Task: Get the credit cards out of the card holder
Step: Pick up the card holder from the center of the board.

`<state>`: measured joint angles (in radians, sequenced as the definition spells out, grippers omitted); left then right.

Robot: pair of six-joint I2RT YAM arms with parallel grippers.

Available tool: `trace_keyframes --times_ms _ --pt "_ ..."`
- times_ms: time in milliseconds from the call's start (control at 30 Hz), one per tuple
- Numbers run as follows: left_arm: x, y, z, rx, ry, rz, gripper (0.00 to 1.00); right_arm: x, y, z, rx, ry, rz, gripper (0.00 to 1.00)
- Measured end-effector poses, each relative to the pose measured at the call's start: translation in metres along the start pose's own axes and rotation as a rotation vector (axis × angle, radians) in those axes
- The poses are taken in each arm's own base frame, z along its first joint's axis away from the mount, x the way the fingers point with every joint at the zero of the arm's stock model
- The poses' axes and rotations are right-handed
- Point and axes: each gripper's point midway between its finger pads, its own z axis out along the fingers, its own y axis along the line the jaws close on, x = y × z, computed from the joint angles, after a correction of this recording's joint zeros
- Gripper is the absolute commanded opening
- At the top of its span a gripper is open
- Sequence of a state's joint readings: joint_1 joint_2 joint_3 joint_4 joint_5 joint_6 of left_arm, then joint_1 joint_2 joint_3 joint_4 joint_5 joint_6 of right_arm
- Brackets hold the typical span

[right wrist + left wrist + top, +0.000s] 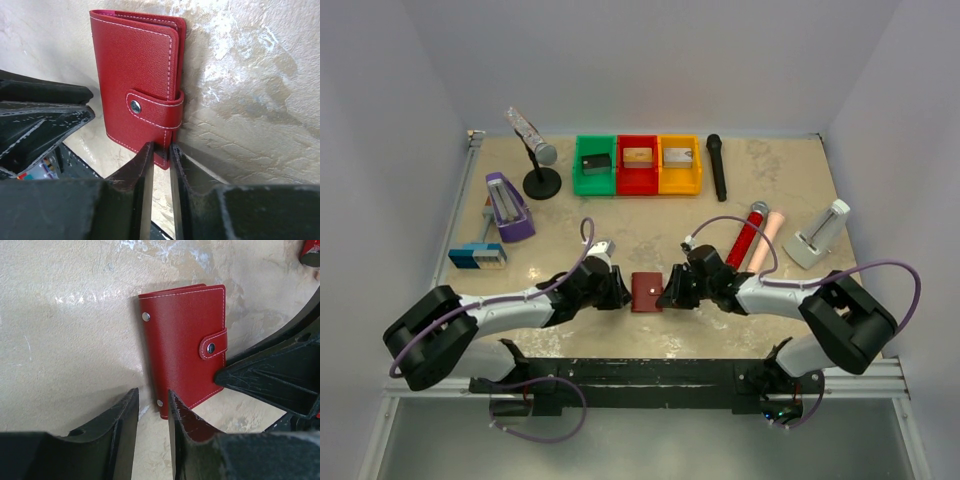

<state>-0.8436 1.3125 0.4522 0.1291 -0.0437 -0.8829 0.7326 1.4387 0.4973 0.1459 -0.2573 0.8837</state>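
The task has barely begun. The card holder lies flat and folded shut on the table, near its front edge and between the two arms. Its tab strap is wrapped over the open edge and snapped down. No credit cards show in any view, so I judge that they are all still inside. The left gripper sits low at the spine side of the holder with its jaws a little apart. Bare table shows through the gap, and the holder's near corner only reaches the tip of one finger, so nothing is held there. The right gripper comes in from the strap side with its jaws drawn almost together, right at the holder's lower edge just below the strap. The slit between them is so thin and dark that I cannot tell whether it pinches the edge or merely touches it. Everything that matters is still to do — the strap has to be popped off its snap and the cover folded back. Then each card has to be drawn from its pocket and laid on the table, probably with one arm pinning the holder while the other pulls.
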Motion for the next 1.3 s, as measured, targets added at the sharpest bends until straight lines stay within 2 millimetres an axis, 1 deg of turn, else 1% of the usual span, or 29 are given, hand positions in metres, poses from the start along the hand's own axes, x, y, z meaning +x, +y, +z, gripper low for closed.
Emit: trace_keyframes --times_ms 67,100,133,233,367,533,600,733,833,900,1000,1100,1200,1300 --pt "0.002 0.001 0.0 0.002 0.005 -0.001 0.33 0.0 0.001 -0.001 -0.008 -0.002 -0.002 0.13" --pt "0.003 0.001 0.0 0.002 0.007 -0.003 0.34 0.0 0.001 -0.001 -0.01 -0.004 -0.002 0.08" --pt "0.003 0.001 0.0 0.004 0.007 -0.008 0.34 0.0 0.001 -0.002 -0.013 -0.005 -0.004 0.0" --pt "0.005 0.001 0.001 0.017 0.003 -0.02 0.38 0.0 0.005 -0.006 -0.03 -0.009 -0.01 0.0" --pt "0.011 0.006 -0.001 0.035 -0.006 -0.037 0.48 0.0 0.01 -0.01 -0.05 -0.011 -0.014 0.0" --pt "0.007 0.006 -0.009 0.08 -0.048 -0.067 0.59 0.006 0.01 -0.02 -0.073 -0.014 -0.03 0.0" --pt "0.003 0.007 -0.013 0.099 -0.073 -0.093 0.64 0.007 0.014 -0.028 -0.09 -0.013 -0.044 0.0" --pt "-0.006 0.01 -0.03 0.189 -0.185 -0.162 0.78 0.006 0.026 -0.05 -0.134 -0.034 -0.107 0.0" --pt "-0.01 0.012 -0.042 0.246 -0.247 -0.199 0.83 0.006 0.036 -0.068 -0.16 -0.031 -0.151 0.0" --pt "-0.018 0.004 -0.051 0.298 -0.284 -0.203 0.87 0.006 0.045 -0.08 -0.186 -0.029 -0.183 0.0" --pt "-0.035 -0.019 -0.071 0.414 -0.348 -0.193 0.91 0.007 0.061 -0.099 -0.239 -0.029 -0.232 0.0" --pt "-0.046 -0.035 -0.089 0.504 -0.392 -0.179 0.92 0.008 0.076 -0.118 -0.296 -0.029 -0.276 0.0" --pt "-0.048 -0.045 -0.099 0.56 -0.401 -0.165 0.92 0.011 0.088 -0.133 -0.339 -0.017 -0.307 0.0" --pt "-0.045 -0.054 -0.103 0.607 -0.381 -0.148 0.92 0.013 0.098 -0.144 -0.379 -0.009 -0.327 0.0"
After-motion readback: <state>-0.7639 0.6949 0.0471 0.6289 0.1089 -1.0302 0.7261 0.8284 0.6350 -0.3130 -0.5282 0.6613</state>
